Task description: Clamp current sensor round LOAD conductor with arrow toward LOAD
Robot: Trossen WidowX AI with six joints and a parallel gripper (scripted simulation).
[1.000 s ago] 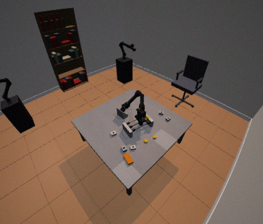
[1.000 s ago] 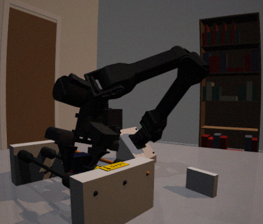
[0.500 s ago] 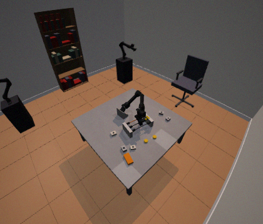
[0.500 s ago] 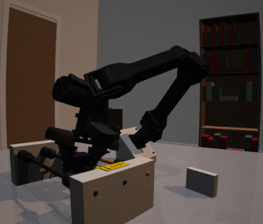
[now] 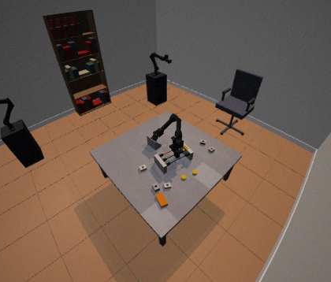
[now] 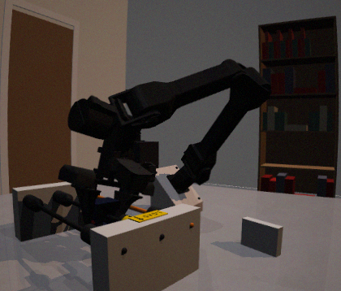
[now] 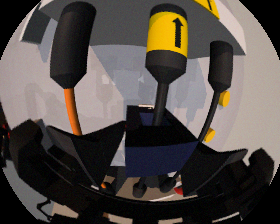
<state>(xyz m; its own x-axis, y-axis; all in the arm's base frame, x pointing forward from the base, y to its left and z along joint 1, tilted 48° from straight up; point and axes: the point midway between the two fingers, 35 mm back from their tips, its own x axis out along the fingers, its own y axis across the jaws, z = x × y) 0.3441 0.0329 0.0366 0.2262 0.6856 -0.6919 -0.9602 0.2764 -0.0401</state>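
Squeezing the hand (image 7: pixel 153 163), part-closed on the blue split-core sensor (image 7: pixel 156 143), squarely about the LOAD conductor (image 7: pixel 165 90) until latched.

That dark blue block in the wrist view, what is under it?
The blue block, gripped by the tool, sits over the middle rod, which leads up to a yellow arrow sleeve. The stretch of rod beneath the block is hidden.

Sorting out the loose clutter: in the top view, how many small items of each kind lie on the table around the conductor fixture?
Small white square blocks with dark centres: 5
Flat yellow discs: 2
Orange rectangular block: 1
Total: 8
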